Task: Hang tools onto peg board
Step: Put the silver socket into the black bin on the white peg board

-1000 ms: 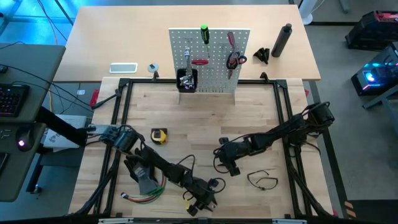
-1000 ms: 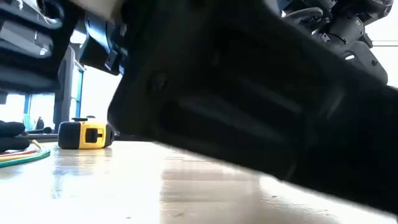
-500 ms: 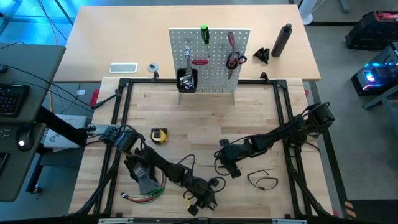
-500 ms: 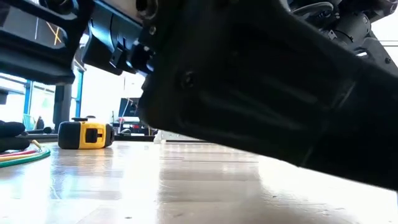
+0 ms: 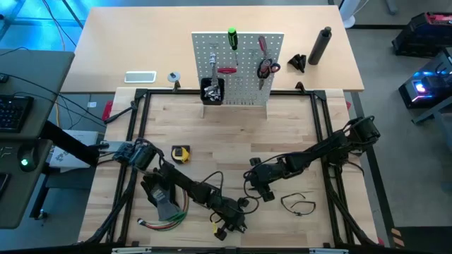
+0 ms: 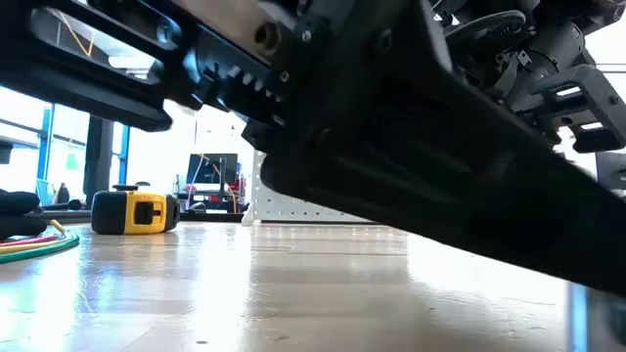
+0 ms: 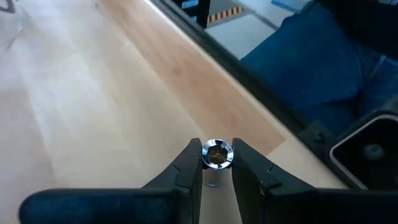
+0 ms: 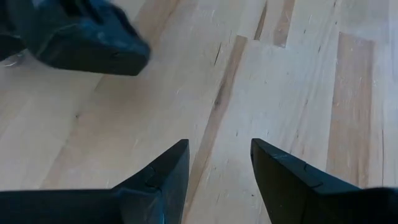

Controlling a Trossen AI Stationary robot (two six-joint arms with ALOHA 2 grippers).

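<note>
Left gripper (image 7: 216,163) sits low at the near edge of the table (image 5: 233,134), and your left wrist view shows its 2 fingers (image 7: 186,174) pinched in on a small chrome socket bit (image 7: 217,154). Bit stands on end between the tips, long axis upright off the wood, open hollow end facing up toward the wrist camera. Jaws nearly closed, both tips touching the bit's sides. In the high view you see the same gripper (image 5: 227,222) just beside the coloured wire bundle (image 5: 164,222); the bit itself is too small to pick out there.

Right gripper (image 8: 217,163) hovers over bare wood mid-table, fingers parted with a clear gap, holding nothing. High view puts it (image 5: 263,189) just beside the thin black loop (image 5: 299,204), which lies flat, long axis roughly across the table.

Yellow tape measure (image 5: 181,153) lies flat on the left side, well apart from both grippers; the low view shows it (image 6: 136,210) resting on its base.

Peg board (image 5: 238,67) stands at the far edge. On it: green-handled screwdriver (image 5: 232,39) hanging vertical, handle up; red-handled screwdriver (image 5: 227,70) lying horizontal; red-handled pliers (image 5: 264,63) hanging handles up. Black bin (image 5: 212,90) on its front holds silver tools, too small to name.
</note>
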